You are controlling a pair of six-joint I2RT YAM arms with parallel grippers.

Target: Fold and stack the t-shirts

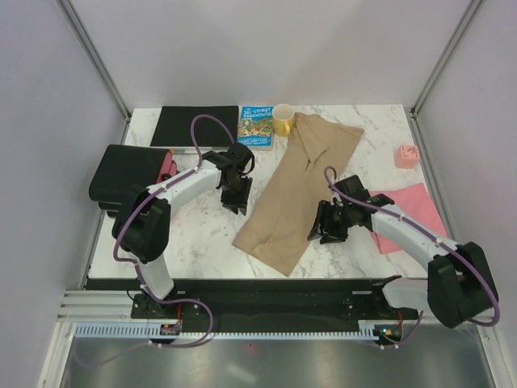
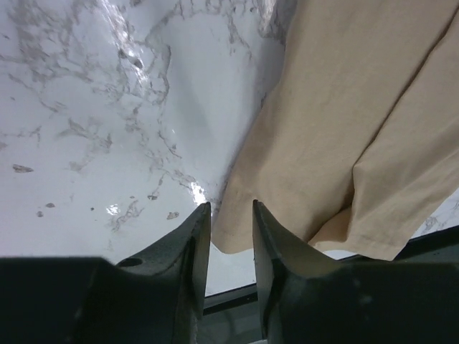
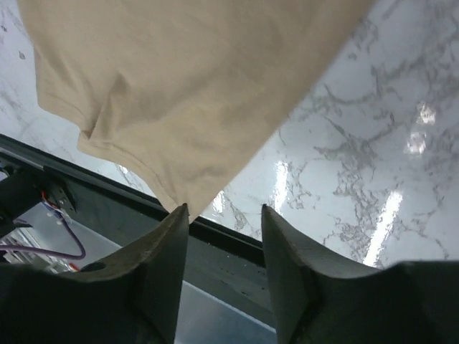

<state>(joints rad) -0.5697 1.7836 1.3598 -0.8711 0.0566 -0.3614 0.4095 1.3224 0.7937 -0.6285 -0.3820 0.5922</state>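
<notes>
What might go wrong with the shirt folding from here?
The tan shirt ends beside the mug; a pull may tip it. Its lower corner sits at the near edge of the table and might slide off. The pink shirt lies partly under the right arm, which may drag it.

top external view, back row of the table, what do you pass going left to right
black mat → book → yellow mug → far end of the tan shirt → pink block
</notes>
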